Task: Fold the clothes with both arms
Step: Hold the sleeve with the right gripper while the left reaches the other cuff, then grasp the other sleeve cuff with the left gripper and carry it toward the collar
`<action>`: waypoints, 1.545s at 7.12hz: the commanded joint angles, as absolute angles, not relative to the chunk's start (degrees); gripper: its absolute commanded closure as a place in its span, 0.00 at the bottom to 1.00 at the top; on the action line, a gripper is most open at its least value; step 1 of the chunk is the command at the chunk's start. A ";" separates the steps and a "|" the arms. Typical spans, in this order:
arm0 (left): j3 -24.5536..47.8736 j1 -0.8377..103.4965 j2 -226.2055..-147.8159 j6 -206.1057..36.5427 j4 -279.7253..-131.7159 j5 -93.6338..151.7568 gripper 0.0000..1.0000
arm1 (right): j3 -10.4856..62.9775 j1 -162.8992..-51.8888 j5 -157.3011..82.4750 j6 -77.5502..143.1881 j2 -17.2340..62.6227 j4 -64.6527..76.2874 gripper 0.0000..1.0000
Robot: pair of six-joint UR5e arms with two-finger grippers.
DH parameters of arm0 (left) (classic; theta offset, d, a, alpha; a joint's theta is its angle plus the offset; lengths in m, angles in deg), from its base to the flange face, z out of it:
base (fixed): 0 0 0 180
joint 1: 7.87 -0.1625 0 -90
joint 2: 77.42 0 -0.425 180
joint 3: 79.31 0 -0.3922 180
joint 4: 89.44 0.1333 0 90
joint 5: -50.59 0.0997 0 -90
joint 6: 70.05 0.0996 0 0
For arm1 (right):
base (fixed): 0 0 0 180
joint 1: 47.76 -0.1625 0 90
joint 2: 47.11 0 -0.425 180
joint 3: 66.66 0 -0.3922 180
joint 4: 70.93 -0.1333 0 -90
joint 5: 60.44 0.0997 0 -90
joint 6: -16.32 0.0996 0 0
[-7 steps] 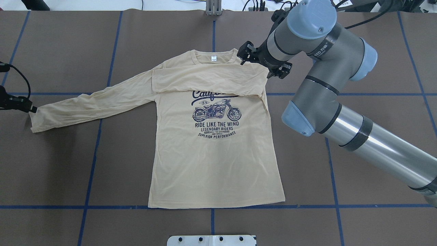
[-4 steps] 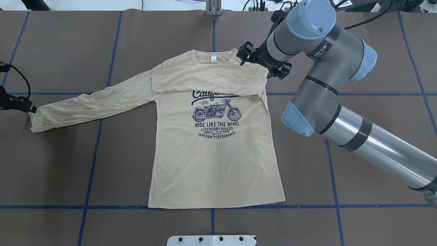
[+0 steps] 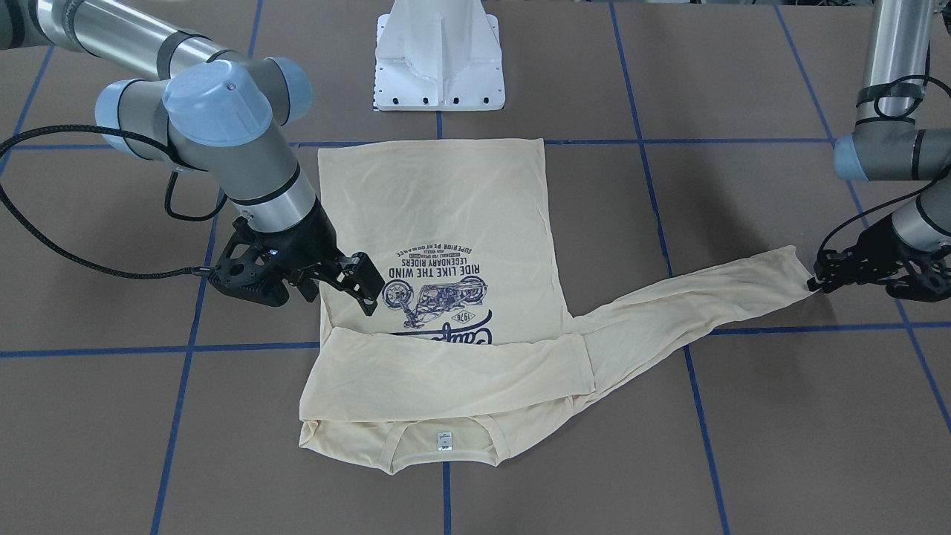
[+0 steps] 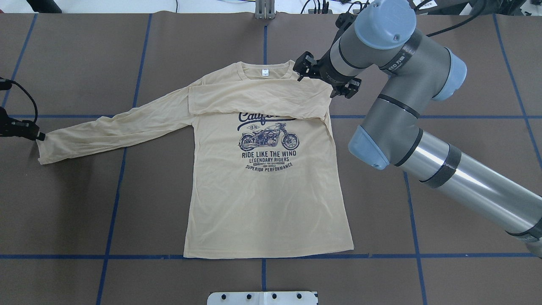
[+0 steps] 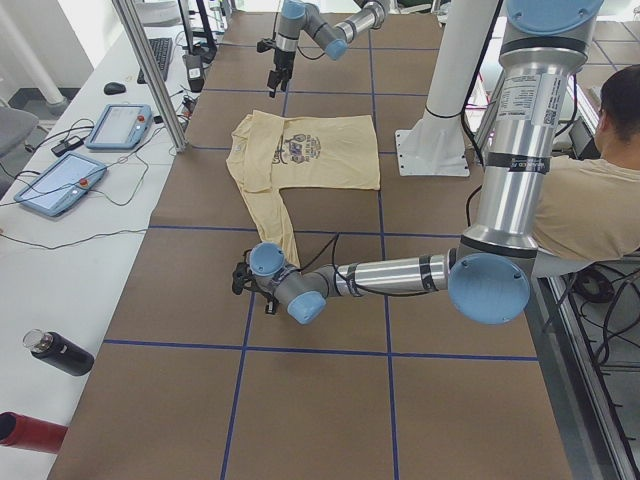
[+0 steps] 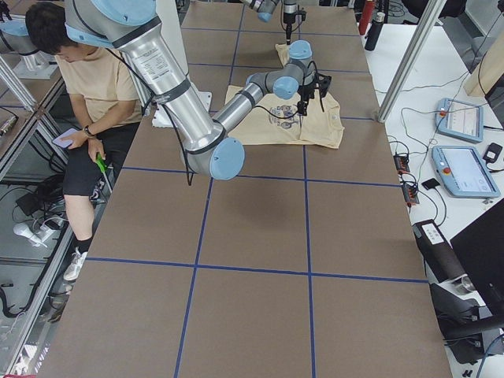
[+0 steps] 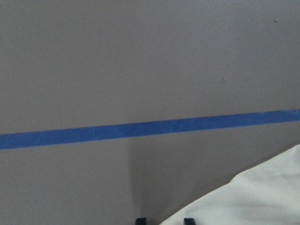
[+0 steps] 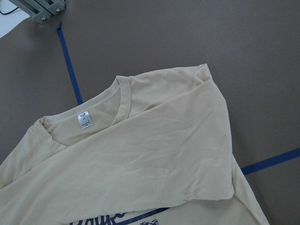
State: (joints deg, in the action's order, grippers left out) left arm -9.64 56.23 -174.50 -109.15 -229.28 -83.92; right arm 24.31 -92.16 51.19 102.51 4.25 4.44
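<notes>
The pale cream-yellow T-shirt [image 4: 266,199] lies flat, print up, with its neck label [image 4: 265,72] at the far side. One sleeve is folded across the chest [image 4: 258,99]. The other sleeve [image 4: 114,129] stretches out to the overhead view's left. My left gripper [image 4: 41,136] sits at that sleeve's cuff [image 3: 795,271], and its fingertips [image 7: 140,220] are close together on the cloth edge. My right gripper [image 3: 365,291] is open and empty, and it hovers over the shirt's shoulder beside the folded sleeve. The right wrist view shows the collar [image 8: 122,101] below it.
The white pedestal base [image 3: 438,67] stands at the robot's side of the table. Blue tape lines [image 4: 114,199] cross the brown table top. A seated person [image 5: 600,200] is beside the robot. Tablets [image 5: 60,185] and bottles [image 5: 60,352] lie on a side bench.
Almost nothing has changed. My left gripper has closed slightly at the cuff. The right arm and the shirt stay where they were.
</notes>
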 commanded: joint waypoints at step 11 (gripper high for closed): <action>11.14 47.44 -204.19 -150.40 -202.38 -89.59 1.00 | 29.23 -102.77 57.78 81.50 20.80 3.60 0.00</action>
State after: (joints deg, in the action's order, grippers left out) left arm 11.78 50.27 -197.43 -140.82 -202.20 -89.82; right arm 29.15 -100.79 57.68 87.39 17.19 3.72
